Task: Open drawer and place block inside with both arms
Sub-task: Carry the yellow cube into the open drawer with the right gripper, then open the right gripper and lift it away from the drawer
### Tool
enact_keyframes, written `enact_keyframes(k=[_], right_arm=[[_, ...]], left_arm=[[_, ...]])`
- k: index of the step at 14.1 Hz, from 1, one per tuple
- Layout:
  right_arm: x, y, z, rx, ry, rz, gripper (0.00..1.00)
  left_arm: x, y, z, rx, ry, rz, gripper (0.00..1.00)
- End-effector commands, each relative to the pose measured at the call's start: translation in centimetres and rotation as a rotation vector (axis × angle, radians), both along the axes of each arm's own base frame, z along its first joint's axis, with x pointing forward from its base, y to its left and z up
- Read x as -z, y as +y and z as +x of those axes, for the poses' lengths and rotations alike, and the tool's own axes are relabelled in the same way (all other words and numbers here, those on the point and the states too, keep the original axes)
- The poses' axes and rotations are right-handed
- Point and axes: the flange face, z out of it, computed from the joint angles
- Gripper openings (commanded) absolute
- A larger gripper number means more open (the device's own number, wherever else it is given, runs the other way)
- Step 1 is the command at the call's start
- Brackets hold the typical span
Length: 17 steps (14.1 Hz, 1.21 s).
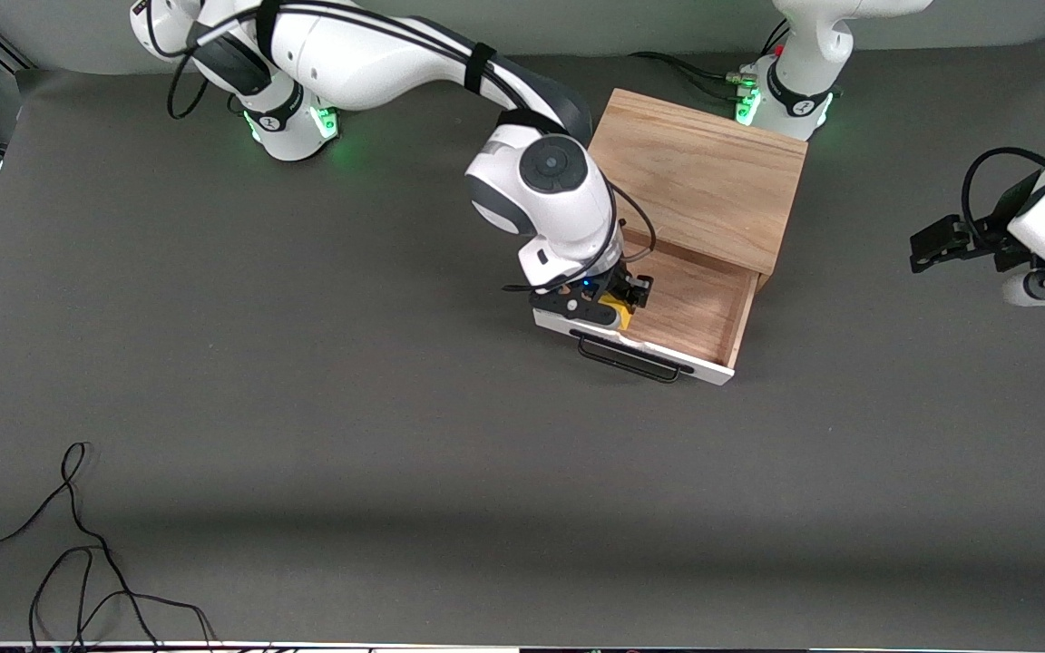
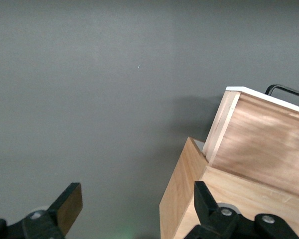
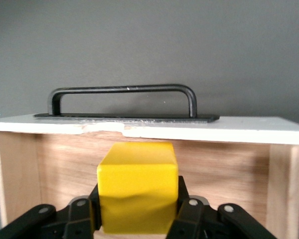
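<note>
The drawer point(image 1: 699, 313) is pulled out of the light oak box point(image 1: 699, 177), its white front and black bar handle point(image 1: 629, 360) facing the front camera. My right gripper point(image 1: 618, 304) is shut on the yellow block point(image 1: 616, 307) and holds it inside the open drawer, about midway between its side walls, just inside the white front. In the right wrist view the block point(image 3: 138, 186) sits between the fingers point(image 3: 82, 211), with the handle point(image 3: 122, 97) past it. My left gripper point(image 1: 935, 245) is open and empty, waiting above the table at the left arm's end. In its wrist view the fingers point(image 2: 70, 204) stand wide apart.
A loose black cable point(image 1: 78, 562) lies on the grey mat near the front edge at the right arm's end. The arm bases point(image 1: 291, 127) stand along the back. The left wrist view shows the drawer's side wall point(image 2: 222, 129) and the box's edge point(image 2: 182, 194).
</note>
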Motion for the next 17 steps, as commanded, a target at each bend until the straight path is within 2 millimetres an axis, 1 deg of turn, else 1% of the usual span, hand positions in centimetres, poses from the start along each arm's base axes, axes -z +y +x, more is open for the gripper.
enact_keyframes(k=[1, 2, 4, 6, 7, 8, 9, 10, 11, 12, 13, 14, 15, 16, 17], right_arm=[[-0.4, 2.6, -2.6, 0.068, -0.002, -0.007, 1.00], [-0.5, 3.0, -3.0, 0.071, -0.002, -0.002, 1.00], [-1.4, 3.4, -3.9, 0.061, -0.007, -0.009, 1.00], [-1.6, 3.2, -3.6, 0.059, -0.024, -0.018, 1.00], [-3.1, 2.4, -2.8, 0.071, -0.032, -0.018, 1.00], [-6.3, 1.1, -2.4, 0.079, -0.040, -0.036, 1.00], [-9.8, -1.9, -0.4, 0.122, -0.041, -0.052, 1.00], [-12.3, -5.5, 0.8, 0.147, -0.025, -0.107, 1.00], [-15.0, -8.9, 1.4, 0.146, -0.025, -0.140, 1.00], [-17.2, -13.8, 3.1, 0.113, -0.042, -0.169, 1.00], [-18.9, -19.3, 4.2, 0.065, -0.057, -0.178, 1.00], [-21.0, -25.5, 5.6, 0.033, -0.082, -0.141, 1.00], [-22.6, -29.8, 6.3, -0.009, -0.099, -0.122, 1.00], [-23.5, -34.3, 7.3, -0.014, -0.114, -0.139, 1.00], [-23.8, -39.4, 8.4, -0.025, -0.112, -0.173, 1.00]], left_arm=[[-0.2, 0.5, -1.1, 0.031, -0.029, -0.005, 1.00], [-0.3, 0.5, -1.0, 0.031, -0.036, -0.003, 1.00], [-0.4, 0.5, -0.7, 0.031, -0.040, -0.002, 1.00], [-0.3, 0.3, -0.4, 0.034, -0.042, -0.002, 1.00], [-0.3, 0.2, -0.2, 0.036, -0.042, -0.002, 1.00], [-0.3, 0.2, 0.0, 0.036, -0.045, -0.004, 1.00], [-0.6, 0.2, 0.2, 0.034, -0.051, -0.010, 1.00], [-0.8, 0.2, 0.3, 0.034, -0.055, -0.010, 1.00], [-1.0, 0.6, 0.4, 0.026, -0.058, -0.013, 1.00], [-1.0, 1.1, 0.5, 0.018, -0.060, -0.013, 1.00], [-1.0, 0.7, 0.5, 0.024, -0.060, -0.013, 1.00], [-1.1, 0.8, 0.5, 0.025, -0.062, -0.011, 1.00], [-1.1, 0.6, 0.5, 0.028, -0.062, -0.011, 1.00], [-1.1, 0.7, 0.5, 0.028, -0.062, -0.011, 1.00], [-1.1, 0.7, 0.5, 0.035, -0.061, -0.011, 1.00]])
